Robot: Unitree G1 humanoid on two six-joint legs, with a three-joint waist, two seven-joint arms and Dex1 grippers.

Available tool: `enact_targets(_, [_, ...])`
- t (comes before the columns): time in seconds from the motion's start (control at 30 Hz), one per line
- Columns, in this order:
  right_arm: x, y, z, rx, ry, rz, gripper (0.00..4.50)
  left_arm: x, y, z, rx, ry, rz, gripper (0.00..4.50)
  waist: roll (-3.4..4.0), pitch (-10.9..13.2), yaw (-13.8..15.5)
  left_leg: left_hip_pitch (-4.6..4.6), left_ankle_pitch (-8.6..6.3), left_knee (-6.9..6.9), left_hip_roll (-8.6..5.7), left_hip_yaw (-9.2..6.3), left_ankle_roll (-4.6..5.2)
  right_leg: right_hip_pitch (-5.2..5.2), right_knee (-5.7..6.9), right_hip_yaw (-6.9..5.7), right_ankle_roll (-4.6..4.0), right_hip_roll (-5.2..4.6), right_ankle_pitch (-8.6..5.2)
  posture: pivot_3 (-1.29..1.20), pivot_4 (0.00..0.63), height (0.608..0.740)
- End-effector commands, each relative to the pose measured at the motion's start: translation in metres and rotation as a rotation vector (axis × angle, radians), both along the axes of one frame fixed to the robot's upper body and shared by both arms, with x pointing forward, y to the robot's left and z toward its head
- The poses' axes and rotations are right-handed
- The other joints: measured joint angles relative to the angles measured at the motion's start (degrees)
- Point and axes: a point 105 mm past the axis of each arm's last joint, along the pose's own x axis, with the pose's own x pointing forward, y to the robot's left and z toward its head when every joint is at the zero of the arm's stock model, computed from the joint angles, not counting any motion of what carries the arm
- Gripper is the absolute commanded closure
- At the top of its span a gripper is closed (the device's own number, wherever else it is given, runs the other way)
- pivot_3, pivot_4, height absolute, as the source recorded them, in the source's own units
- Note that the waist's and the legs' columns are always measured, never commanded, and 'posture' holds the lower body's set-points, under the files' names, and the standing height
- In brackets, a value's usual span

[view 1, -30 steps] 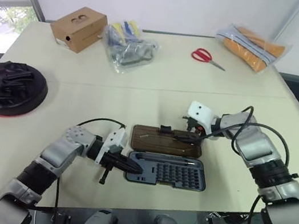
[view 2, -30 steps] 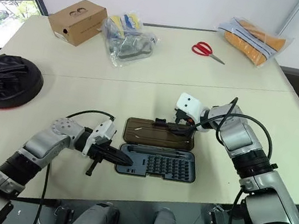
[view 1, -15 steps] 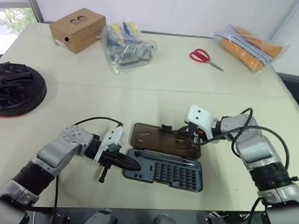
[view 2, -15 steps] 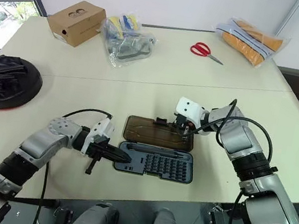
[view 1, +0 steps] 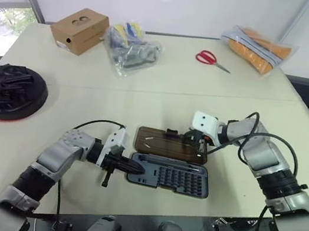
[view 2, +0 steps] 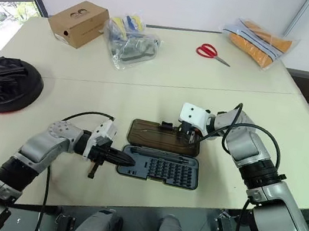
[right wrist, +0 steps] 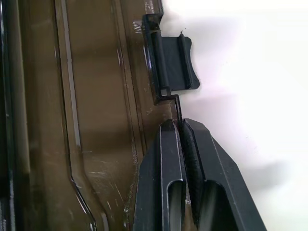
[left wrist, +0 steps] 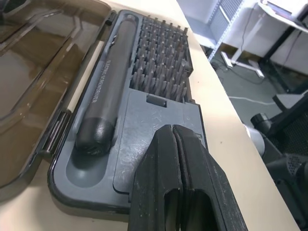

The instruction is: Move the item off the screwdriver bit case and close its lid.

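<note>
Faint raised lettering runs along the black driver (left wrist: 103, 91), reading "ELECTRIC SCREWDRIVER"

We've got a beige counter (view 1: 165, 87). Lying on it: bit case (view 1: 170, 178) near the front edge with its lid (view 1: 170, 144) swung flat open behind it, black padded disc (view 1: 3, 92) at far left, cardboard box (view 1: 80, 29) and clear bag of tools (view 1: 132, 47) at the back, red scissors (view 1: 212, 59), orange-filled bag (view 1: 261, 47) back right.
</note>
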Motion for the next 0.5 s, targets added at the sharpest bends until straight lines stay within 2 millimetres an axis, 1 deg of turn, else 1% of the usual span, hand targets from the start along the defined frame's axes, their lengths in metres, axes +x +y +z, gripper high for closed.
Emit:
enact_targets(0.03, [0.004, -0.007, 0.009, -0.107, -0.17, 0.007, 4.46, 0.007, 0.017, 0.016, -0.029, 0.046, 0.09, 4.5, 0.01, 0.01, -0.05, -0.01, 0.0, 0.0, 0.0, -0.01, 0.0, -0.02, 0.01, 0.0, 0.0, 0.0, 0.0, 0.0, 0.15, 0.74])
enact_targets(0.13, [0.001, -0.01, 0.01, -0.168, -0.236, 0.039, 4.46, 0.009, 0.023, 0.023, -0.051, 0.087, 0.128, 4.5, 0.03, 0.02, 0.06, -0.06, 0.0, 0.01, -0.01, 0.0, -0.01, -0.08, 0.04, 0.02, 0.0, 0.0, 0.0, 0.0, 0.15, 0.74])
enact_targets(0.3, [-0.01, -0.004, 0.018, -0.169, -0.323, 0.069, 4.46, 0.02, 0.034, 0.04, -0.118, 0.124, 0.227, 4.5, 0.02, 0.02, 0.31, -0.11, 0.01, 0.04, -0.02, -0.01, -0.02, -0.09, 0.03, 0.02, 0.0, -0.01, 0.0, 0.0, 0.15, 0.74])
enact_targets(0.37, [-0.014, 0.0, 0.026, -0.162, -0.372, 0.071, 4.46, 0.031, 0.039, 0.048, -0.155, 0.122, 0.285, 4.5, 0.02, 0.02, 0.33, -0.12, 0.01, 0.03, -0.02, -0.01, -0.02, -0.1, 0.02, 0.02, 0.0, -0.01, 0.0, 0.0, 0.15, 0.74])
enact_targets(0.5, [-0.02, 0.007, 0.041, -0.149, -0.445, 0.069, 4.46, 0.049, 0.047, 0.056, -0.187, 0.101, 0.375, 4.5, 0.02, 0.03, 0.31, -0.12, 0.01, 0.03, -0.02, 0.0, -0.02, -0.1, 0.01, 0.01, 0.0, -0.01, 0.0, 0.0, 0.15, 0.74])
